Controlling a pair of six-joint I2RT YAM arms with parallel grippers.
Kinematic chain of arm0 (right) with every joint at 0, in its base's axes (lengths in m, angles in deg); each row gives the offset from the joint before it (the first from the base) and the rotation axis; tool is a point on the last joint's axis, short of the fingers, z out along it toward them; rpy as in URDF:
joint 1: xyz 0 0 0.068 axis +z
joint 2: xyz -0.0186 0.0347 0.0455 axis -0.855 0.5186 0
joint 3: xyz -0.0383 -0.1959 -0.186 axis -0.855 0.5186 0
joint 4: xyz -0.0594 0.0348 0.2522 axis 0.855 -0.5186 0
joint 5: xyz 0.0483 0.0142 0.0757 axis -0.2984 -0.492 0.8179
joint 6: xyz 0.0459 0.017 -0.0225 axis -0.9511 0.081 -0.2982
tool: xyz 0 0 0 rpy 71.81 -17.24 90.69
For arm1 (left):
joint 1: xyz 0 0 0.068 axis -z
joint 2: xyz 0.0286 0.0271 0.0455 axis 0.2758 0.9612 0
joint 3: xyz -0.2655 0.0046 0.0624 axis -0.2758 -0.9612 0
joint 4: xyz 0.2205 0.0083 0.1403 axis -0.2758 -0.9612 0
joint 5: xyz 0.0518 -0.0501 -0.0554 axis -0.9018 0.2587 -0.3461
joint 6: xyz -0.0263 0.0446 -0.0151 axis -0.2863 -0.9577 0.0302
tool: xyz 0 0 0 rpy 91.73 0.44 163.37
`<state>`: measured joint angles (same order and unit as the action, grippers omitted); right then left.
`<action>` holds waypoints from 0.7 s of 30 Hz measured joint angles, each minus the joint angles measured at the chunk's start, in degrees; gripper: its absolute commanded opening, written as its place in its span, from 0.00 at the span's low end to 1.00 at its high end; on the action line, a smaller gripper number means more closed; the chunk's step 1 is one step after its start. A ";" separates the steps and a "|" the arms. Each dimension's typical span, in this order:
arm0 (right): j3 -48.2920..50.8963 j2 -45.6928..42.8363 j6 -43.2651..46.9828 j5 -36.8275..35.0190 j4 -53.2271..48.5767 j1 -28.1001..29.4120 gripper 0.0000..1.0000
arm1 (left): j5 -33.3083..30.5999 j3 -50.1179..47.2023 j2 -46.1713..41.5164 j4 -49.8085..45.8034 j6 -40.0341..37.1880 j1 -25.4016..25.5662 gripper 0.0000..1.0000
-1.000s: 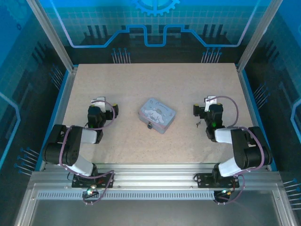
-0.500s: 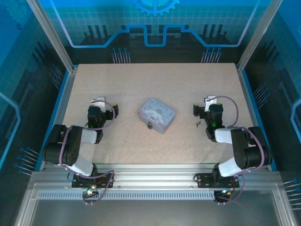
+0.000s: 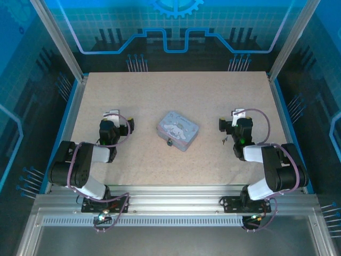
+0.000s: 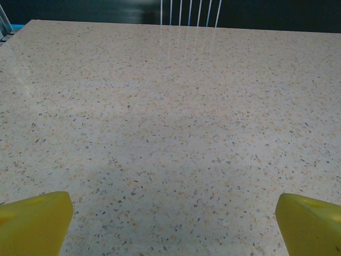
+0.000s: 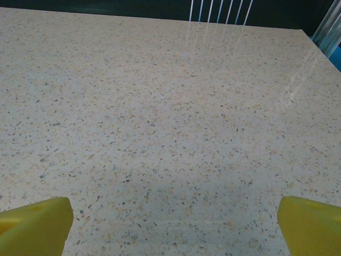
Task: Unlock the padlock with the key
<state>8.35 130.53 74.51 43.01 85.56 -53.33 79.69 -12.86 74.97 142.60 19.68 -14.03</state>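
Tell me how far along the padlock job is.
Done: nothing visible. The padlock sits at the cartoon tin's near edge, too small to read its shackle, and the key lies on the table beside the right arm. In hand: nothing; the left end effector and right end effector are open over bare table. Left: pick up the key, insert it, turn.

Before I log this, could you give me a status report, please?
Left gripper and right gripper open, empty. Tiny dark metal padlock at pale blue tin's near side. Thin dark key on table near right gripper.
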 measured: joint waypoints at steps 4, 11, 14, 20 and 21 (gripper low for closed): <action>0.00 -0.07 0.00 0.07 -0.26 0.00 1.00 | 0.48 0.02 -0.02 -0.07 0.07 -0.39 0.99; -4.61 -6.84 -0.39 0.70 -12.90 -0.15 1.00 | -0.46 4.37 -8.50 -13.42 0.15 -0.33 0.99; -7.54 -13.18 -1.38 1.73 -18.51 -0.26 1.00 | -0.72 9.11 -13.64 -20.87 0.68 -0.26 0.99; -10.82 -25.49 -5.95 6.93 -29.03 -0.26 1.00 | -0.68 13.68 -25.44 -33.03 9.27 -0.26 0.99; -11.65 -27.56 -8.15 8.00 -31.76 -0.28 1.00 | -0.61 13.68 -27.43 -34.71 12.00 -0.26 0.99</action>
<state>-3.30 102.97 66.36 51.01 53.80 -53.62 79.08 0.82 47.54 107.89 31.67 -14.29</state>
